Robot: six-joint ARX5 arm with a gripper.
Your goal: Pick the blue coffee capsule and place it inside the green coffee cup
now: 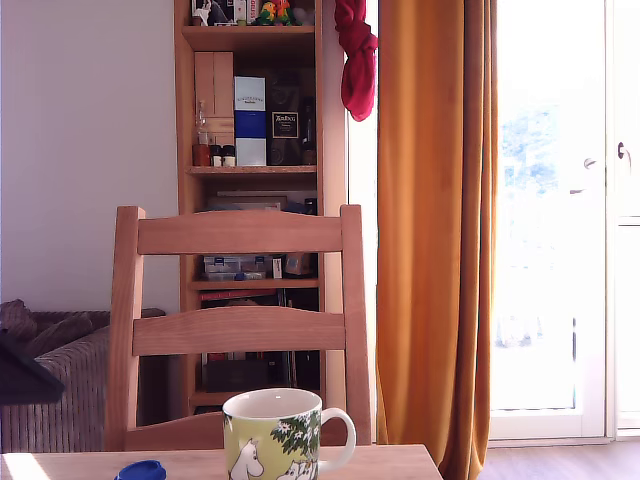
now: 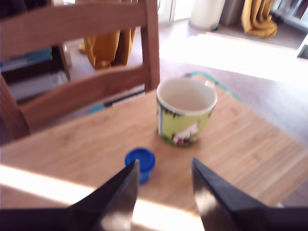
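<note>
Step in hand: approach. The hand [image 2: 163, 192] hovers released, jaws apart and empty. The blue coffee capsule [image 2: 140, 162] rests on the bench [image 2: 250, 149], just ahead of one jaw; the green coffee cup [image 2: 186, 111] stands beyond. Next: centre, descend, clench.

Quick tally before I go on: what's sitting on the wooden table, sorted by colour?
Blue: 1, the small rounded blue coffee capsule
Yellow-green: 1, the yellow-green ceramic mug with white cartoon figures
Total: 2, both on the light wooden table
</note>
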